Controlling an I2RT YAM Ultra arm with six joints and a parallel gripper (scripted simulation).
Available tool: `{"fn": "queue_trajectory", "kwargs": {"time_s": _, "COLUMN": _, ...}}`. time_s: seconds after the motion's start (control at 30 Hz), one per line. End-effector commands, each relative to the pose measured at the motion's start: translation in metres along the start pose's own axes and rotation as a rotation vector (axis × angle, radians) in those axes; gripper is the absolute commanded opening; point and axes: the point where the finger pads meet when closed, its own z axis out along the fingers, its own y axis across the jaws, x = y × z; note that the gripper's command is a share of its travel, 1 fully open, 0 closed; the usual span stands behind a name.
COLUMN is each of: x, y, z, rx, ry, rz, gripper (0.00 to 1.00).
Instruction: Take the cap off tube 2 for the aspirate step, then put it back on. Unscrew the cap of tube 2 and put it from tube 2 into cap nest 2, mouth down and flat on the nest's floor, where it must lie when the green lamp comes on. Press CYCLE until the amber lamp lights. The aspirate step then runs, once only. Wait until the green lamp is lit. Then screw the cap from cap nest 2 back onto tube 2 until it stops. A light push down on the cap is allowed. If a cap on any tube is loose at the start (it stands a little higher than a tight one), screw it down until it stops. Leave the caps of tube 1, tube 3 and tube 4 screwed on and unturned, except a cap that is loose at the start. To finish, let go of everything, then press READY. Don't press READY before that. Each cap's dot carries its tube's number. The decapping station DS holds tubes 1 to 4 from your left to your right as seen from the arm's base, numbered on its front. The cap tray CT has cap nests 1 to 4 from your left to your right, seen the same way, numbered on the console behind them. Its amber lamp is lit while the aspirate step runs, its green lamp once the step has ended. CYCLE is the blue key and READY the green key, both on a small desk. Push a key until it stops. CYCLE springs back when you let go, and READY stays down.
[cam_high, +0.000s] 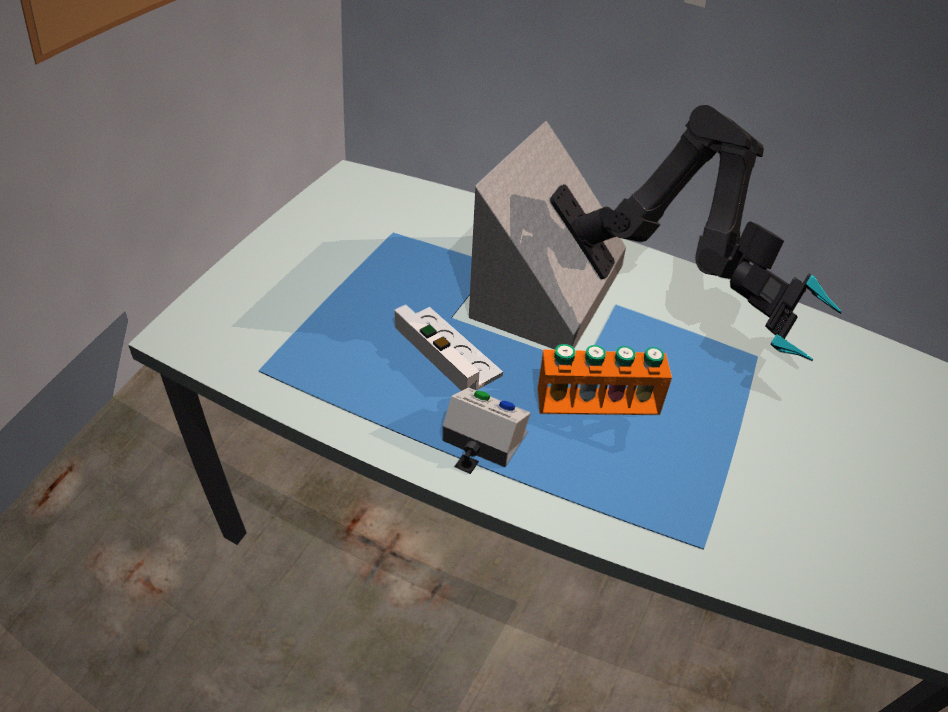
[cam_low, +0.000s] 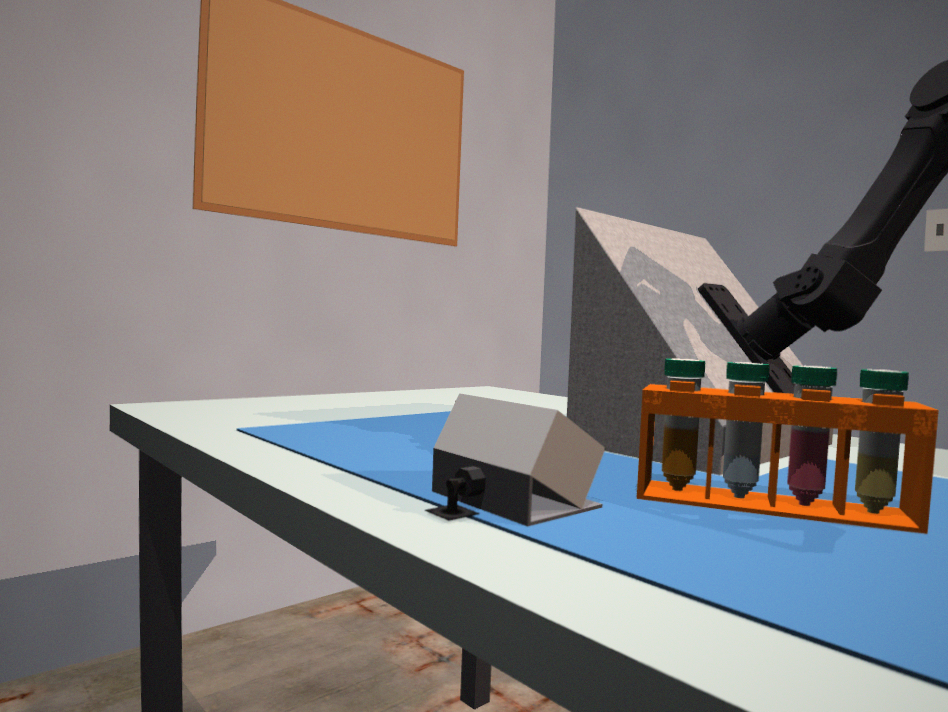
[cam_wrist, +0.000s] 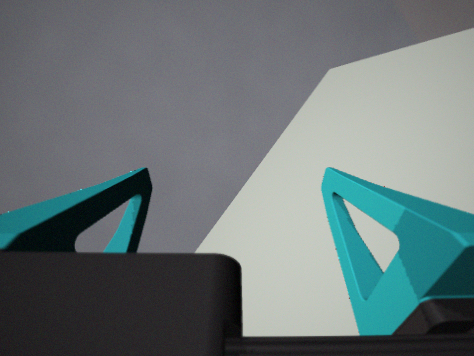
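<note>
The black arm's teal-fingered gripper (cam_high: 818, 329) hangs wide apart and empty over bare table, well right of the orange tube rack (cam_high: 605, 400). Tube 2's green screw cap (cam_high: 624, 354) sits on its tube, 4 caps on.

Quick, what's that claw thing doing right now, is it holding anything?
Gripper: wide open, holding nothing, hanging above the table off to one side of the tube rack.
</note>
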Motion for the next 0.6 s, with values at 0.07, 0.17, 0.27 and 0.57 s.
{"fn": "queue_trajectory", "kwargs": {"time_s": 0.07, "x": -0.0017, "y": 0.0041, "z": 0.0005, "rx": -0.012, "ry": -0.005, "rz": -0.001, "gripper": 1.0}}
{"fn": "queue_trajectory", "kwargs": {"time_s": 0.17, "x": -0.0017, "y": 0.0041, "z": 0.0005, "rx": -0.012, "ry": -0.005, "rz": -0.001, "gripper": 1.0}}
{"fn": "queue_trajectory", "kwargs": {"time_s": 0.27, "x": -0.0017, "y": 0.0041, "z": 0.0005, "rx": -0.012, "ry": -0.005, "rz": -0.001, "gripper": 1.0}}
{"fn": "queue_trajectory", "kwargs": {"time_s": 0.57, "x": -0.0017, "y": 0.0041, "z": 0.0005, "rx": -0.012, "ry": -0.005, "rz": -0.001, "gripper": 0.49}}
